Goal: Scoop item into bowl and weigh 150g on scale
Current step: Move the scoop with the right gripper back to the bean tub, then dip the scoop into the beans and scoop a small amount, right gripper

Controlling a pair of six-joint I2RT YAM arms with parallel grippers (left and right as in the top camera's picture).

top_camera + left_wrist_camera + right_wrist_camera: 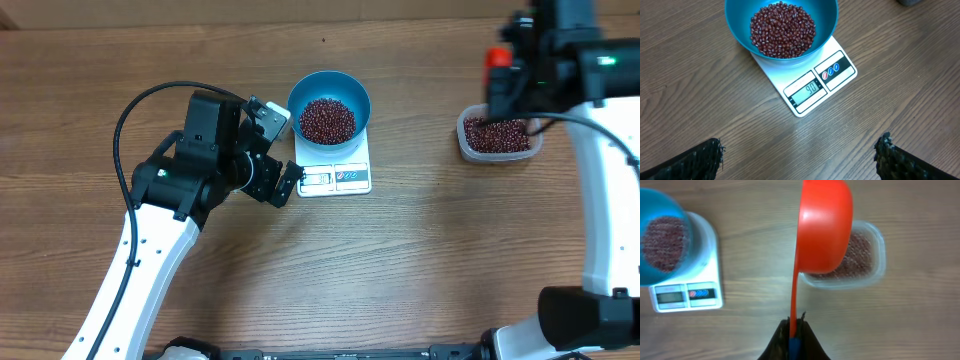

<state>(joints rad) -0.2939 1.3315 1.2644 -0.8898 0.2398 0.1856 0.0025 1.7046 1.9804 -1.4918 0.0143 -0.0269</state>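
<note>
the beans lie heaped in the blue bowl, which sits on the far end of the white scale. the scale's display, at its near end, reads 90. the left tool is released, its fingers spread wide, and hangs over bare counter just beside the scale, touching nothing. well apart to the right, the right tool is clenched on the thin handle of an orange scoop. the scoop's cup hangs over a clear tub holding more beans and hides the tub's left part.
</note>
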